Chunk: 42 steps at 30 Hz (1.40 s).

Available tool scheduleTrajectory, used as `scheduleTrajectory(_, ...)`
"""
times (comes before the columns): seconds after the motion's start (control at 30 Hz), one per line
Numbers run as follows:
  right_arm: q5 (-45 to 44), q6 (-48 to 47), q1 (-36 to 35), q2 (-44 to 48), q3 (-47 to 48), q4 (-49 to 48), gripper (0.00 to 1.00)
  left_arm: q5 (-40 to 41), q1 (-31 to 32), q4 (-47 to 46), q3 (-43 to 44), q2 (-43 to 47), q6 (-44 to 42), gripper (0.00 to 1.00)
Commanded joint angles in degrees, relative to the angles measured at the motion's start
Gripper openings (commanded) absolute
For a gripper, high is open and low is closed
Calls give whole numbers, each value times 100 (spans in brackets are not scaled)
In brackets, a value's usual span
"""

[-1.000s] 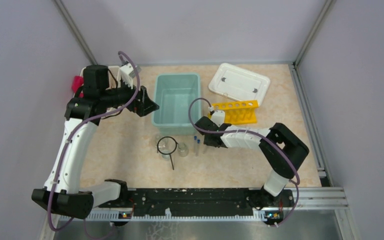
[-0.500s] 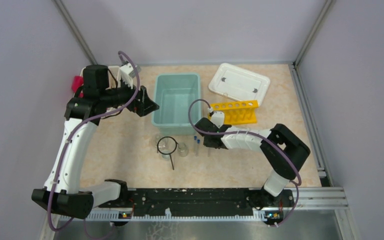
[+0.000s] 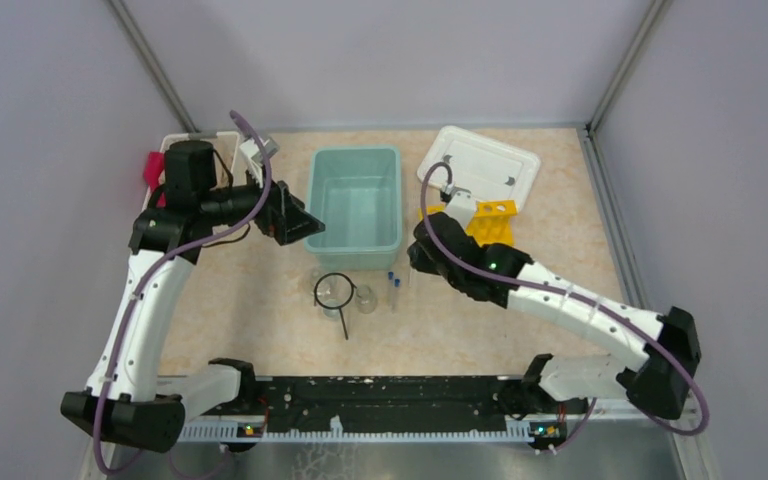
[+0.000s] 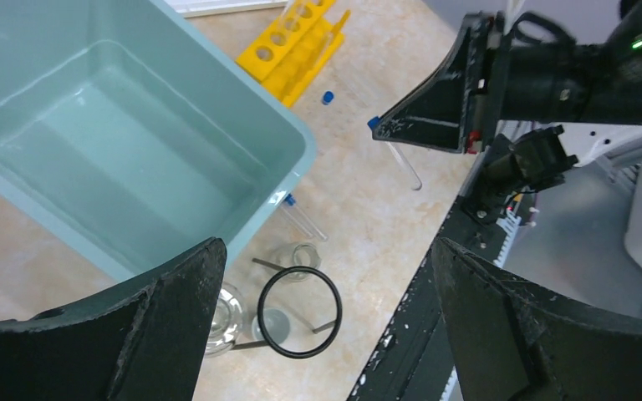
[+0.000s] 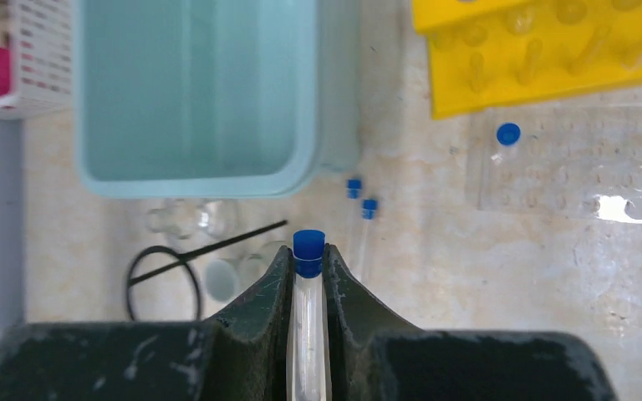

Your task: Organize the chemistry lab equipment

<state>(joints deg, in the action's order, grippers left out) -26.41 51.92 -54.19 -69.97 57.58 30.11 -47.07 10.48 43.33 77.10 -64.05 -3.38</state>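
My right gripper (image 5: 308,266) is shut on a clear test tube (image 5: 308,334), whose blue cap pokes out past the fingertips, above the table in front of the teal bin (image 5: 192,180). Two more capped tubes (image 5: 369,209) lie below by the bin's corner, and another tube (image 5: 508,134) stands in a clear rack near the yellow rack (image 5: 543,58). The black wire ring (image 3: 334,291) rests over one small beaker (image 3: 365,298). My left gripper (image 3: 300,225) hangs open beside the bin's left rim. In its own view, the ring (image 4: 299,311) shows far below the spread fingers (image 4: 150,334).
The teal bin (image 3: 353,245) stands mid-table with nothing in it. A white lid (image 3: 480,165) lies at the back right behind the yellow rack (image 3: 490,220). A white basket (image 5: 42,58) with pink cloth sits at the far left.
My right gripper closed on a test tube and rose off the table with it, the arm swinging out to the right. The left gripper edged slightly toward the bin.
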Motion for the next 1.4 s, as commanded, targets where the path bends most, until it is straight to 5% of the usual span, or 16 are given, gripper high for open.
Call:
scheduleTrajectory(0.0, -574, 25, -330, 591, 694, 157, 0, -822, -22, -409, -152, 54, 329, 99)
scheduleTrajectory(0.43, -406, -627, -832, -861, 2477, -1518, 0, -1251, 646, -954, -727, -69, 951, 97)
scheduleTrajectory(0.9, -388, -535, -984, -1071, 2527, -1882, 0, -962, 771, -860, -802, -351, 755, 61)
scheduleTrajectory(1.37, -127, -522, -988, -1139, 2616, -2008, 0, -1206, 771, -794, -585, -466, 738, 14)
